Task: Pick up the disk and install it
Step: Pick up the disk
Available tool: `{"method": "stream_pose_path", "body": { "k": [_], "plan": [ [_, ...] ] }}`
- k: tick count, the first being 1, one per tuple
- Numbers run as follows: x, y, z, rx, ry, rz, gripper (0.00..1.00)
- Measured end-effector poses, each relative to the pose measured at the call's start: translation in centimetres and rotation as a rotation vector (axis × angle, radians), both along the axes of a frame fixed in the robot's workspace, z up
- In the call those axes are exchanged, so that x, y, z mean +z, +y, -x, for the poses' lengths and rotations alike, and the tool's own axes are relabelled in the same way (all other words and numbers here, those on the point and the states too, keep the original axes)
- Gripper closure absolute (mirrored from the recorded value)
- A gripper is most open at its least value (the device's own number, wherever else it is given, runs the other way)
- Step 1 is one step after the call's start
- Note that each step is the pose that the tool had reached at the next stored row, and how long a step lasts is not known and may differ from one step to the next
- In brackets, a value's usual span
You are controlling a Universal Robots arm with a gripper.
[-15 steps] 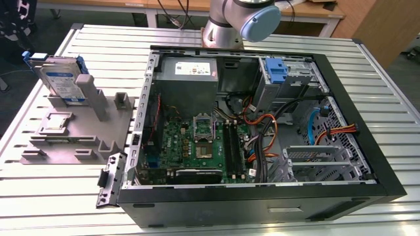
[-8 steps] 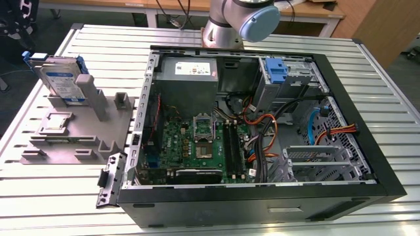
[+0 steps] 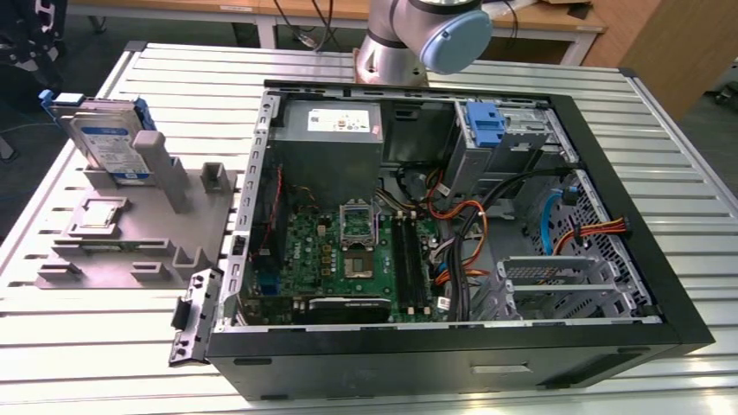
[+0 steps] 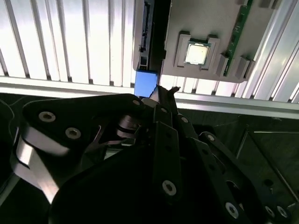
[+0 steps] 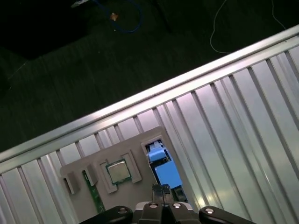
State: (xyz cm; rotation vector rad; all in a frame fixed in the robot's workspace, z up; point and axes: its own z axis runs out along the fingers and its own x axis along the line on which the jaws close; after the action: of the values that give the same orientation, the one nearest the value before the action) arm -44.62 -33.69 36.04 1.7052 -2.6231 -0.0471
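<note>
Above the grey fixture, my gripper hangs closed and empty over the disk, standing upright in its slot. Pickup looks unstarted; grasping needs jaws opened along its blue edge.

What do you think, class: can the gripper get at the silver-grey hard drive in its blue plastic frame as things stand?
Probably yes. The blue-framed silver-grey hard drive stands upright in a grey plastic holder, top edge bare, and in both wrist views the gripper hangs above it with nothing between.
</note>
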Motion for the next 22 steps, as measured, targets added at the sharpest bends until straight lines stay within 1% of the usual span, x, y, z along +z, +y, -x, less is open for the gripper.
{"method": "stream_pose_path", "body": {
  "k": [1,3,4,6,7,8,9,10,11,13,15,17,20,22],
  "plan": [
    [-0.03,0.0,0.0,0.016,-0.0002,0.0001,0.89],
    [-0.14,0.0,0.0,0.04,-0.0003,0.0,0.77],
    [-0.21,0.0,0.0,0.052,-0.0003,0.0,0.77],
    [-0.35,0.0,0.0,0.081,-0.0004,0.0,0.65],
    [-0.44,0.0,0.0,0.097,-0.0003,0.0,0.65],
    [-0.57,0.0,0.0,0.111,-0.0003,0.0,0.59],
    [-0.72,0.01,0.0,0.123,-0.0003,0.0,0.59],
    [-0.88,0.13,0.03,0.128,-0.0007,0.0001,0.53],
    [-1.03,0.32,0.06,0.129,-0.001,0.0001,0.53],
    [-1.4,0.6,0.27,0.129,-0.0037,0.0003,0.53],
    [-1.77,0.71,0.44,0.132,-0.0065,0.0004,0.53],
    [-2.03,0.7,0.44,0.158,-0.0072,0.0004,0.53],
    [-2.41,0.7,0.44,0.213,-0.0073,0.0003,0.53],
    [-2.49,0.71,0.44,0.24,-0.0077,0.0003,0.53]
  ]
}}
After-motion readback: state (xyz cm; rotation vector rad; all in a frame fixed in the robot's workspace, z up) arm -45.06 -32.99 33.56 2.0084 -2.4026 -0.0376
